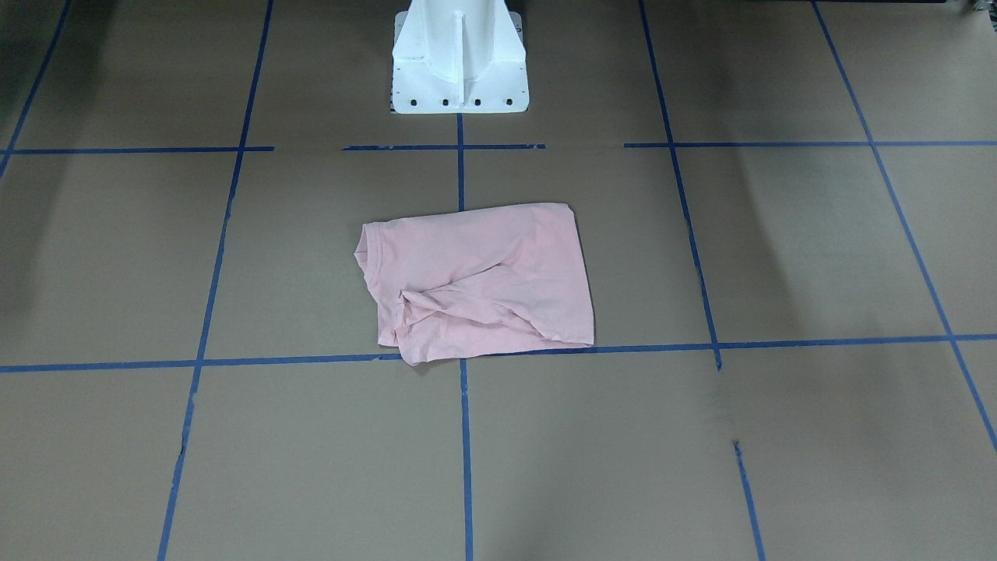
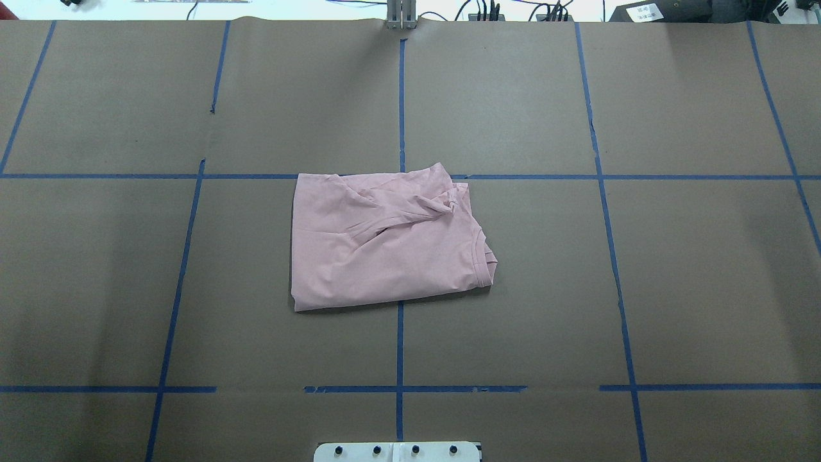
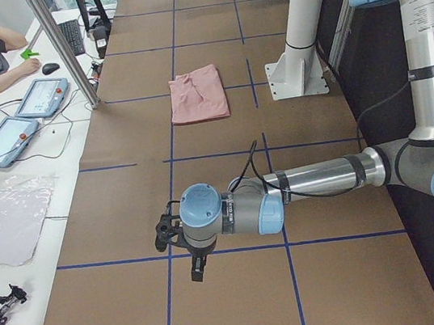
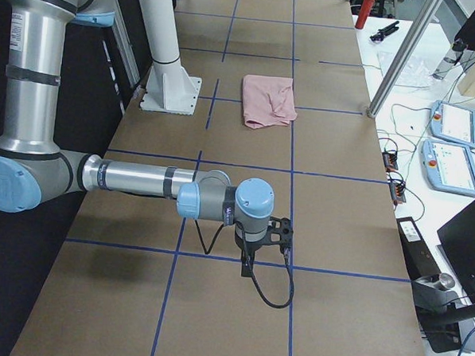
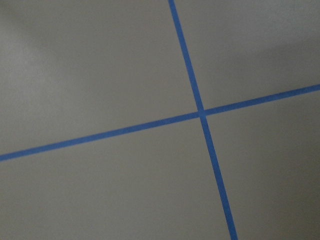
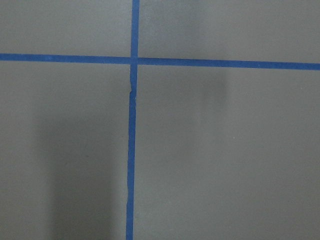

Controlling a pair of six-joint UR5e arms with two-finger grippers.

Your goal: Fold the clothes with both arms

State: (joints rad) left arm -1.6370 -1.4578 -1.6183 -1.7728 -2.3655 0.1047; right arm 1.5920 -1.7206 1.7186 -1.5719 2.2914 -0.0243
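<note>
The light pink T-shirt [image 2: 385, 256] lay roughly folded at the middle of the brown paper-covered surface [image 2: 577, 289], ribbed collar [image 2: 484, 260] poking out on the robot's right, a rumpled flap [image 2: 442, 199] bunched on top at the far edge. The grey jointed left arm [image 3: 318, 180] and right arm [image 4: 134, 179] hung well apart from it; whether their jaws were apart or together could not be told. A pinch there could catch only the top layer and drag that loose bunch open

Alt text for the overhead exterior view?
A pink T-shirt, folded into a rough rectangle with its collar toward the view's right, lies mid-table on brown paper gridded with blue tape. A white base plate shows at the bottom edge.
</note>
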